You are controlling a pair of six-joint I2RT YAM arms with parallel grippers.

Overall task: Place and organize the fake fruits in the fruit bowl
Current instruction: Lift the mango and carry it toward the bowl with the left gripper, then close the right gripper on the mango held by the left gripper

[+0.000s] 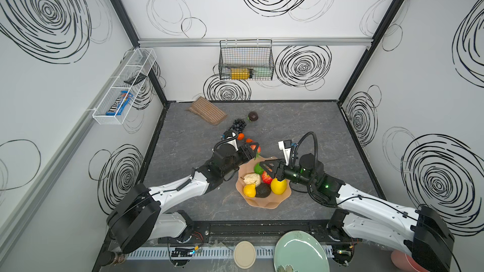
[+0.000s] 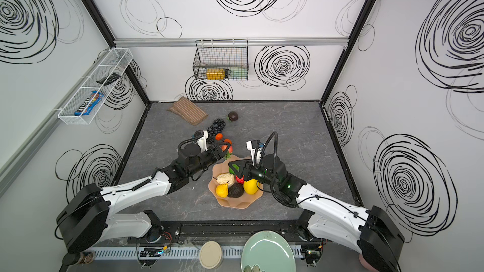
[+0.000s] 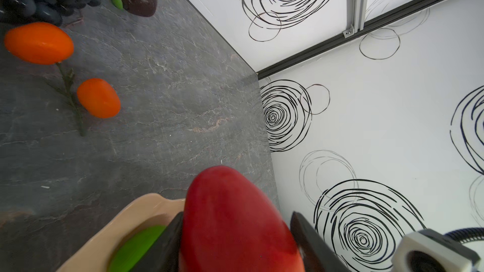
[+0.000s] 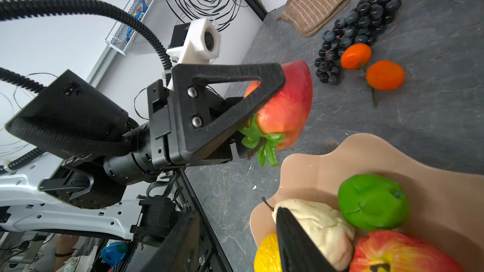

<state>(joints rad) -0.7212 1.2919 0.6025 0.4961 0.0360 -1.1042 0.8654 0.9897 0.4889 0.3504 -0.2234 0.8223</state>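
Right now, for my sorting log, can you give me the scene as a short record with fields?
left gripper: shut on red strawberry, near the far rim of the fruit bowl
right gripper: open, empty, over the bowl
in bowl: lime, red fruit, beige fruit, pear, avocado, lemon
on table: grape bunch, two tangerines, dark round fruit

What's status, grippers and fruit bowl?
Left gripper shut on red strawberry beside fruit bowl rim. Right gripper open above bowl, may crowd drop. Grapes, tangerines outside.
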